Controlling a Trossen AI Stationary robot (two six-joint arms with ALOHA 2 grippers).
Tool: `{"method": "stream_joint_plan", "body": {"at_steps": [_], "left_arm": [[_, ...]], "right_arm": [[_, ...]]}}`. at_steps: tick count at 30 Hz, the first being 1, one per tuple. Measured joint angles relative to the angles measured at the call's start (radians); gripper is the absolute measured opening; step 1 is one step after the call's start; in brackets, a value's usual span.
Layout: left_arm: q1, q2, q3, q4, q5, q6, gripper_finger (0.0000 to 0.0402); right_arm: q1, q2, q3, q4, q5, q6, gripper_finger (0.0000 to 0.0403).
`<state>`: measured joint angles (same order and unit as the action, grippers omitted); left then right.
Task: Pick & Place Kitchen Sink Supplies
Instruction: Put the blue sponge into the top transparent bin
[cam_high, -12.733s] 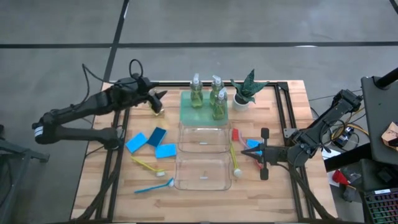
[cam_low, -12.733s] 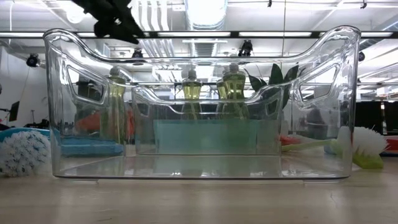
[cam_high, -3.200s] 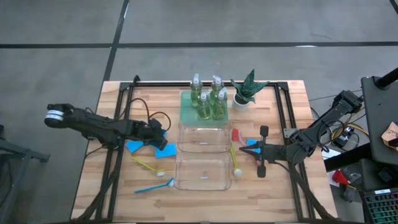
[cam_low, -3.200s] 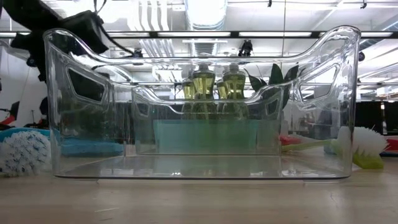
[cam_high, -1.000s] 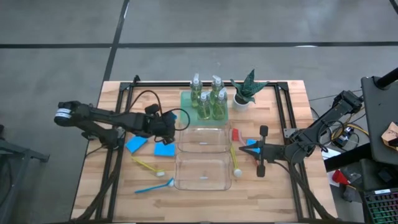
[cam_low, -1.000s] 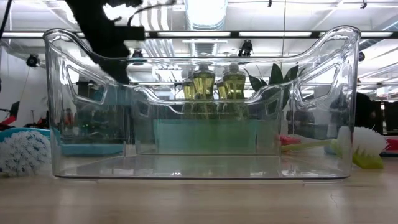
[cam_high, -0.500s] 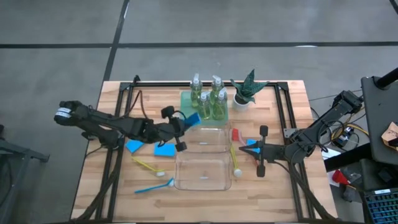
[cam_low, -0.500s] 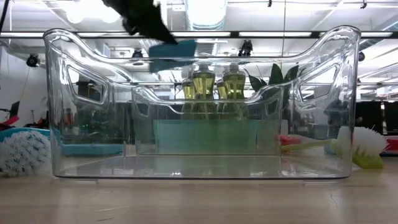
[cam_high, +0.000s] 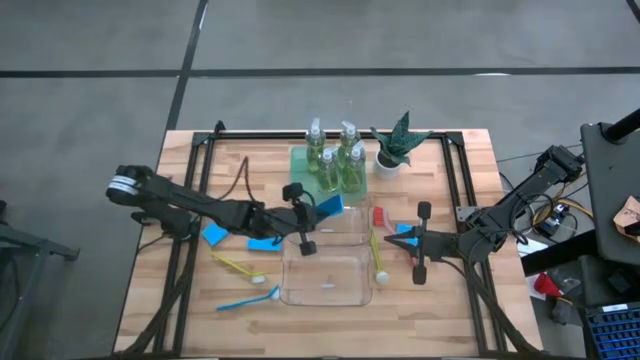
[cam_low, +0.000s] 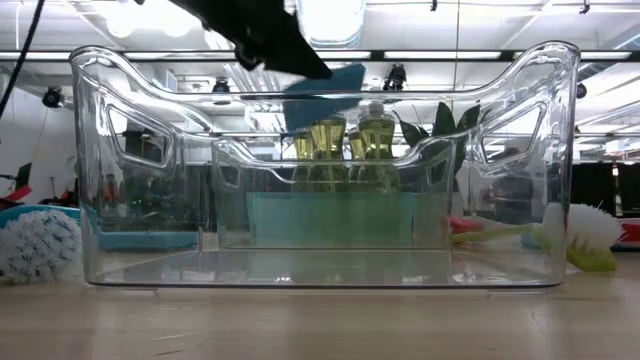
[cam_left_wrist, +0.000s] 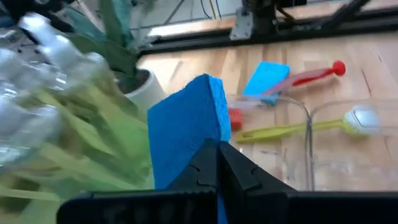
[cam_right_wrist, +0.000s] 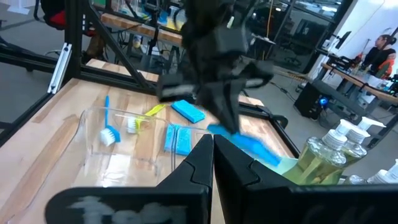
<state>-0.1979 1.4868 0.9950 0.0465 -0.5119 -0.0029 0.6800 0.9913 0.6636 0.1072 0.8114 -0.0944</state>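
Right now a blue sponge (cam_high: 329, 207) is hanging in the air, pinched in the closed jaws of the left gripper (cam_high: 313, 214). It is floating over the far clear bin (cam_high: 345, 232), near the pump bottles (cam_high: 336, 166) on the green tray (cam_high: 298, 170). Three more sponges (cam_high: 240, 237) are lying on the tabletop (cam_high: 470, 310). The right gripper (cam_high: 414, 243) is waiting with closed jaws beside the bins, holding nothing. I think the sponge could be catching on the bin wall or bumping a bottle, because the arm is reaching so close to them.
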Motion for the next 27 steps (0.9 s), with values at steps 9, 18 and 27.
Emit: {"method": "stream_joint_plan", "body": {"at_steps": [9, 18, 27], "left_arm": [[-0.01, 0.145, 0.044, 0.02, 0.003, 0.044, 0.0], [-0.009, 0.21, 0.063, -0.066, 0.058, 0.207, 0.0], [0.058, 0.211, 0.12, -0.127, 0.198, 0.263, 0.0]], "right_arm": [[0.0, 0.0, 0.0, 0.013, 0.0, -0.003, 0.0008], [0.0, 0.0, 0.0, 0.017, 0.0, -0.002, 0.0008], [0.0, 0.0, 0.0, 0.035, 0.0, -0.018, 0.0008]]}}
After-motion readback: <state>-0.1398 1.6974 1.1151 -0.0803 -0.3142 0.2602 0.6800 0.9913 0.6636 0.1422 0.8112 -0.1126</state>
